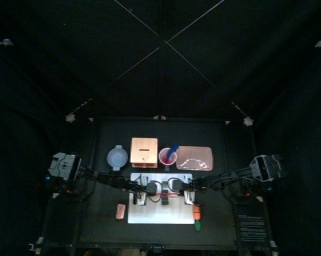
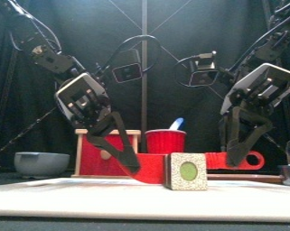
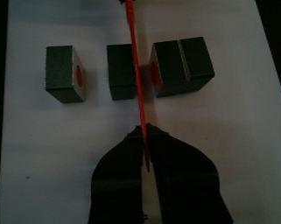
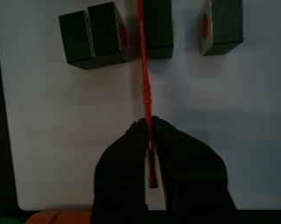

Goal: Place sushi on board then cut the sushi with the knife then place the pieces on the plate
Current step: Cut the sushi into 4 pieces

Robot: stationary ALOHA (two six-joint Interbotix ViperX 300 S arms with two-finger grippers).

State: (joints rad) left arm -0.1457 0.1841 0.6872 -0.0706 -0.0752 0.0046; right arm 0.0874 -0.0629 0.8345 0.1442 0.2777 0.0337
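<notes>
Four sushi blocks [image 3: 125,72] sit in row across upper part of left wrist frame, on white board [image 3: 60,149]: two singles at left, close-set pair at right. I have left gripper [image 3: 143,133] and right gripper [image 4: 146,131] each clamped on one end of red knife [image 3: 136,79]. Blade lies square across row, in gap just left of pair. My guess: next cut needs shift right onto pair's seam. Pink plate [image 1: 196,158] lies above board in top frame.

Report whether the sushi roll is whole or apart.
Apart: the sushi roll lies as separate blocks with gaps on the white board.
</notes>
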